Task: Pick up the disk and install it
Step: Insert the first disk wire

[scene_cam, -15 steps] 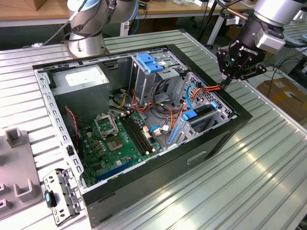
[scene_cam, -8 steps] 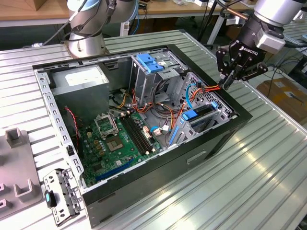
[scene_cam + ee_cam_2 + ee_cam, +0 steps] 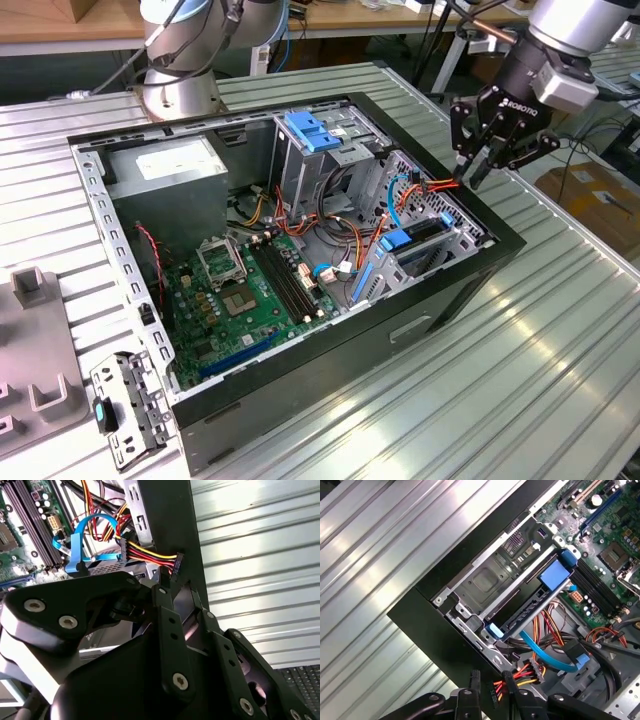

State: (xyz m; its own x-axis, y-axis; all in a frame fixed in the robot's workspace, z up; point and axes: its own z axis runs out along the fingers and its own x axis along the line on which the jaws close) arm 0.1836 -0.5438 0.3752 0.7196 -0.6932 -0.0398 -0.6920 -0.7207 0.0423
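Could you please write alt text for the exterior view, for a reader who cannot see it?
A robot gripper hangs over the edge of an open computer case on the exterior view's right, at some red and yellow cables. The case lies on a ribbed metal table, its green motherboard exposed.

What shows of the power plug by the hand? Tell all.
The power plug is a black plastic connector ending a bundle of yellow, red and black wires. It sits over the black computer case rim, on the exterior view's right, at the tip of the hand. Whether it is gripped is unclear.
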